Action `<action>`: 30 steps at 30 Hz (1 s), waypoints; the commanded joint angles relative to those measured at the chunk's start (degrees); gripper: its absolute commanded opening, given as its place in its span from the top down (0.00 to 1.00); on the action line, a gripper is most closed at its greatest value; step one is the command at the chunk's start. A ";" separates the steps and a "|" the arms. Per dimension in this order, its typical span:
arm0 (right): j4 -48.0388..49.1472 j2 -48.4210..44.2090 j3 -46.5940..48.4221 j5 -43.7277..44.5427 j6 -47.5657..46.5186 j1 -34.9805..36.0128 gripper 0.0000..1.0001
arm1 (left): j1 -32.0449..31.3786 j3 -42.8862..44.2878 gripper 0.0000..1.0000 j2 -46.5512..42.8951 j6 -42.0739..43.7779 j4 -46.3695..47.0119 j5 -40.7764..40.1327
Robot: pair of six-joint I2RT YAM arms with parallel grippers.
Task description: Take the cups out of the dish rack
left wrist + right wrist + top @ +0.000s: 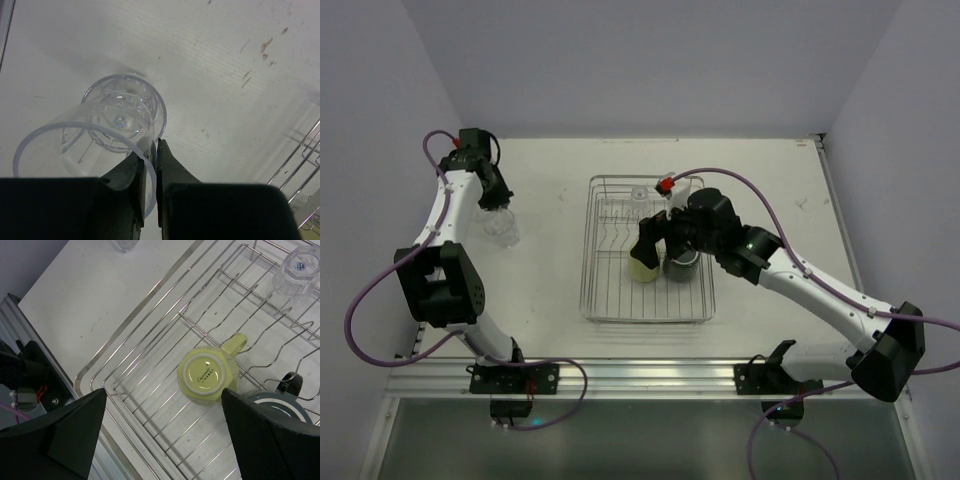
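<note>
- Cups in the dish rack (610,290): a pale yellow cup (207,377) sits upside down near the rack's middle, its handle pointing toward the prongs. A dark mug (272,401) stands just beside it. A clear tumbler (300,267) sits at the rack's far end.
- Right gripper (164,400): it hangs over the rack with its jaws spread wide and holding nothing. The yellow cup lies between the two fingers and a little ahead of them.
- Step in hand, as I judge it: take the yellow cup.
  - Centre the fingers on the cup's body, clear of its handle.
  - Keep the finger on the mug's side from nudging the mug.
  - Come straight down, close firmly, and lift clear of the prongs before moving sideways out of the rack.
- Left gripper (156,150): well to the left of the rack, its fingers are pinched together on the wall of the held tumbler (100,140), one finger inside the rim and one outside. The glass is tilted.
- Whether the held tumbler's base touches the table (550,280) I cannot tell. It should be level and resting on the table before the pinch lets go, or it may tip.
</note>
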 commanded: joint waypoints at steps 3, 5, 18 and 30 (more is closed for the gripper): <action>2.24 0.61 2.41 -0.14 -0.21 0.12 0.01 | 0.40 -1.25 1.00 -0.38 1.30 3.53 0.74; 2.33 0.87 2.32 -0.41 -0.04 0.12 0.01 | 0.40 -1.60 1.00 -0.03 1.38 3.97 0.74; -3.91 9.13 11.63 8.21 2.86 -1.02 0.01 | -0.83 -1.25 1.00 3.84 0.86 3.79 -1.62; -7.60 17.74 19.11 9.88 4.36 -4.80 0.01 | -2.24 -0.28 0.93 6.56 0.24 3.18 -2.42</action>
